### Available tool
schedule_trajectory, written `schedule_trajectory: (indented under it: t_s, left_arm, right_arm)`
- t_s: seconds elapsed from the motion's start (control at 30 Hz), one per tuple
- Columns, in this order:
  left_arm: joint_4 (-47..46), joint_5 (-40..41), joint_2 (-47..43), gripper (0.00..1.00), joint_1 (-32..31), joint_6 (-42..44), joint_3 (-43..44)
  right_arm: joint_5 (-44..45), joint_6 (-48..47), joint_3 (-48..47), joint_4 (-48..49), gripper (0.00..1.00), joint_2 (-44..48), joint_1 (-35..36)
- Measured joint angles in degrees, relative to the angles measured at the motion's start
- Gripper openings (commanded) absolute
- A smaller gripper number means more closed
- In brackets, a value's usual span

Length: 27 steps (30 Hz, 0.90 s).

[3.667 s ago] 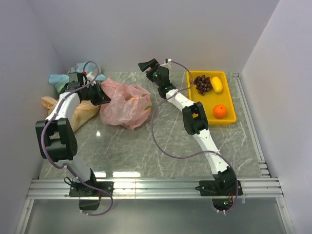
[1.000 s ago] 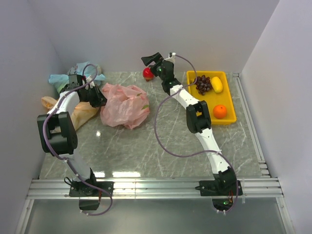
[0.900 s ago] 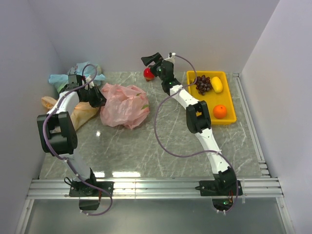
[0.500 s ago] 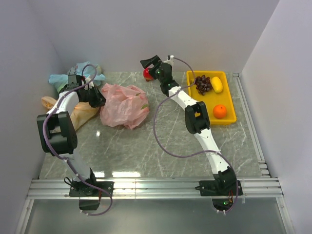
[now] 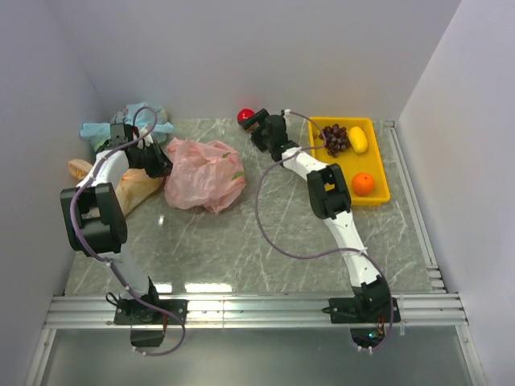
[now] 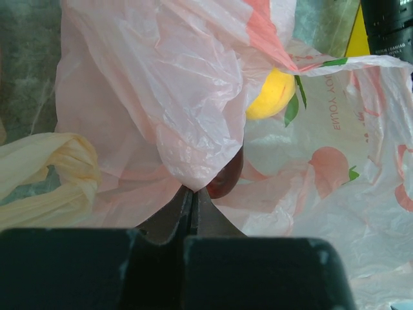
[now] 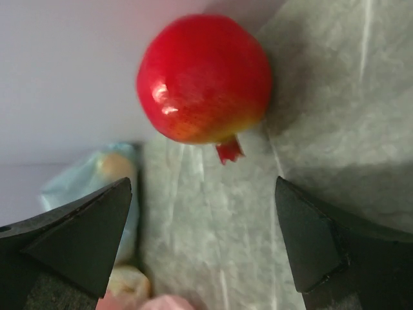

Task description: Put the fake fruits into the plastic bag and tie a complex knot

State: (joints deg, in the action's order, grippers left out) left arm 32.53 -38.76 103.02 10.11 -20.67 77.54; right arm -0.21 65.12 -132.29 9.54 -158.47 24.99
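Note:
The salmon-pink plastic bag [image 5: 205,170] lies at the back left of the table. My left gripper [image 5: 159,165] is shut on its left edge [image 6: 193,174]; a yellow fruit [image 6: 271,97] and a dark red one [image 6: 226,181] show inside. My right gripper [image 5: 256,125] is open and empty, just in front of the red round fruit [image 5: 245,115], which lies against the back wall [image 7: 203,77]. Its fingers [image 7: 84,232] stand wide on either side, short of the fruit. The yellow tray [image 5: 376,195] holds the purple grapes [image 5: 333,137], a yellow fruit [image 5: 358,139] and an orange ball [image 5: 363,183].
A blue-green tied bag [image 5: 137,121] and a pale peach tied bag [image 5: 129,186] lie at the left wall behind and beside my left arm. The peach bag also shows in the left wrist view [image 6: 45,174]. The back wall stands right behind the red fruit.
My right gripper has moved lower and a little right, and now points at the red fruit from in front. The left gripper and the bag have hardly moved.

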Motion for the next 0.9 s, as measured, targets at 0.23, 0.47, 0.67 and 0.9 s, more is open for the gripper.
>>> schedule_trajectory:
  t_s: [0.23, 0.47, 0.67, 0.9]
  left_arm:
    - [-0.1, -0.7, 0.2, 0.0, 0.0, 0.0, 0.5]
    - [1.9, -0.8, 2.8, 0.0, -1.6, 2.9, 5.3]
    - [3.2, 0.3, 2.1, 0.0, -8.0, 8.5, 6.1]
    - [3.1, 0.9, -0.9, 0.01, -14.3, 14.5, 6.1]
  right_arm:
    - [-11.7, -11.0, 6.3, -0.5, 1.0, 7.2, -4.5]
    - [-18.7, -28.4, 6.0, -1.2, 1.0, 12.2, -6.0]
    - [-39.6, -39.6, 9.9, -2.7, 1.0, 22.4, -6.4]
    - [-53.4, -60.5, 3.0, -20.7, 1.0, 27.3, -6.8]
